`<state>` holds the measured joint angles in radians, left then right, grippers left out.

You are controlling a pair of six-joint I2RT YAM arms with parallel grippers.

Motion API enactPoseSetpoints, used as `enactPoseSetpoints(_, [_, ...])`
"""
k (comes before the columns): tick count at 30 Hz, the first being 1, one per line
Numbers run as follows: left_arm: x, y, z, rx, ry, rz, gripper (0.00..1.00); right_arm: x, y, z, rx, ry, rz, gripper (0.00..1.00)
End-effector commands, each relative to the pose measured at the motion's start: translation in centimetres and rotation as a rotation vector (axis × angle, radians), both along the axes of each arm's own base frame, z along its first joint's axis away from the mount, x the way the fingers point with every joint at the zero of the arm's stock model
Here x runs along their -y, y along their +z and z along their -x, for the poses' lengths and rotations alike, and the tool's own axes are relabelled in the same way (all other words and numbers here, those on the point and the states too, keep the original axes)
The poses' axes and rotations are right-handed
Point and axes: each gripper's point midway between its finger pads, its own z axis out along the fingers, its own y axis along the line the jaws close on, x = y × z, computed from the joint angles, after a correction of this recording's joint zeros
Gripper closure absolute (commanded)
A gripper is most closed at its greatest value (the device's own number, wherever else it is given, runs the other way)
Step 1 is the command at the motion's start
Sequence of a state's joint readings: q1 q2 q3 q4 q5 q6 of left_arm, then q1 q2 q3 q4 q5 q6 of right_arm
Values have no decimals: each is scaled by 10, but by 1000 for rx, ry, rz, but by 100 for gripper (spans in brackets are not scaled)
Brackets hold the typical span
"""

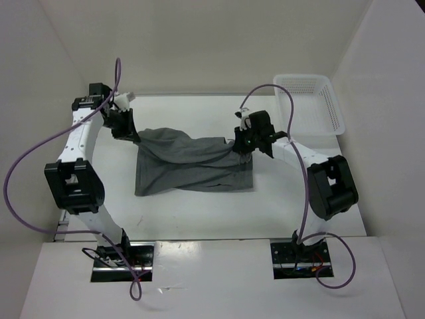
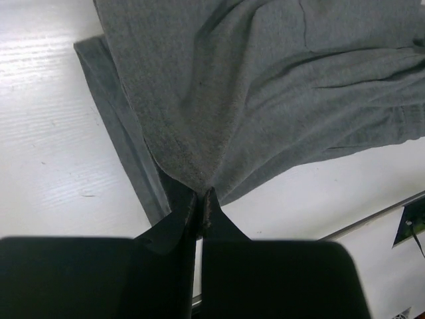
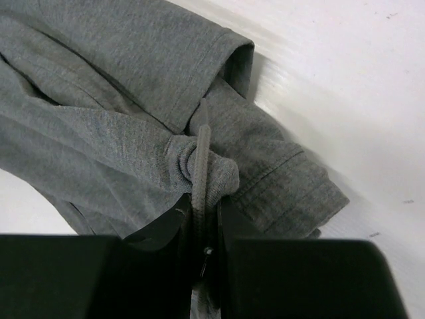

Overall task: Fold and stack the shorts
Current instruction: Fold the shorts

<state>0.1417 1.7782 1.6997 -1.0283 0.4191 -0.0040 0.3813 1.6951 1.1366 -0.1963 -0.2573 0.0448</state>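
The shorts (image 1: 192,166) lie in the middle of the white table (image 1: 199,212), spread left to right. The lower layer is flat on the surface. The upper layer is drawn up along the far edge between the two arms.

The left gripper (image 1: 135,137) is at the far left corner of the garment. Its fingers are clenched on a point of grey fabric, and the cloth fans out from the pinch in taut creases. A folded hem strip lies flat on the table just beside them.

The right gripper (image 1: 241,145) is at the far right end. Its fingers grasp a bunched knot of waistband, and the drawstring (image 3: 199,159) runs down between them. A cuffed edge of the shorts lies just right of the bunch.

A white slotted plastic basket (image 1: 309,100) sits in the far right corner, well apart from the shorts. The right arm's wrist and forearm lie between the two. A purple cable (image 1: 306,199) loops from that wrist down beside the arm to its base at the near edge. White walls close in the table on the left, far and right sides.
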Motion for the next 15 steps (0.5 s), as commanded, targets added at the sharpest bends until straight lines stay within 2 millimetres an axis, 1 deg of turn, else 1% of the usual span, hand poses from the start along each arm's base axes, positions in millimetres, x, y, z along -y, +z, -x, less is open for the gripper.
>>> enactPoseSetpoints(1, [0, 2, 7, 69, -1, 16, 100, -3, 39, -1, 160, 25, -26, 100])
enactPoseSetpoints(2, [3, -8, 24, 27, -1, 23, 100, -1, 38, 3, 158, 25, -26, 100])
enactPoseSetpoints(3, [2, -13, 32, 2, 4, 15, 100, 2, 38, 11, 158, 25, -26, 100])
enactPoseSetpoints(5, [0, -19, 46, -24, 14, -5, 100, 5, 39, 18, 156, 18, -33, 100])
enactPoseSetpoints(6, [-6, -32, 57, -67, 31, -42, 100, 7, 38, 24, 148, 18, -30, 100])
enactPoseSetpoints(7, [-8, -35, 61, -76, 37, -58, 100, 10, 40, 32, 144, 11, -38, 100])
enactPoseSetpoints(8, [-9, -34, 65, -71, 41, -67, 100, 11, 44, 34, 152, 10, -42, 100])
enactPoseSetpoints(9, [-14, -31, 65, -63, 56, -68, 100, 14, 43, 39, 147, 3, -34, 100])
enactPoseSetpoints(10, [-17, -27, 66, -49, 66, -70, 100, 15, 55, 43, 163, -3, -49, 100])
enactPoseSetpoints(11, [-21, -21, 61, -29, 78, -73, 100, 19, 60, 43, 176, -15, -44, 100])
enactPoseSetpoints(12, [-20, -13, 56, -5, 75, -68, 100, 21, 64, 46, 180, -23, -40, 100])
enactPoseSetpoints(13, [-20, -6, 55, 2, 75, -69, 100, 24, 69, 48, 189, -31, -37, 100])
enactPoseSetpoints(14, [-22, 10, 48, 42, 77, -75, 100, 26, 81, 53, 207, -37, -52, 100])
enactPoseSetpoints(15, [-20, 17, 47, 55, 73, -68, 100, 28, 84, 55, 213, -45, -49, 100])
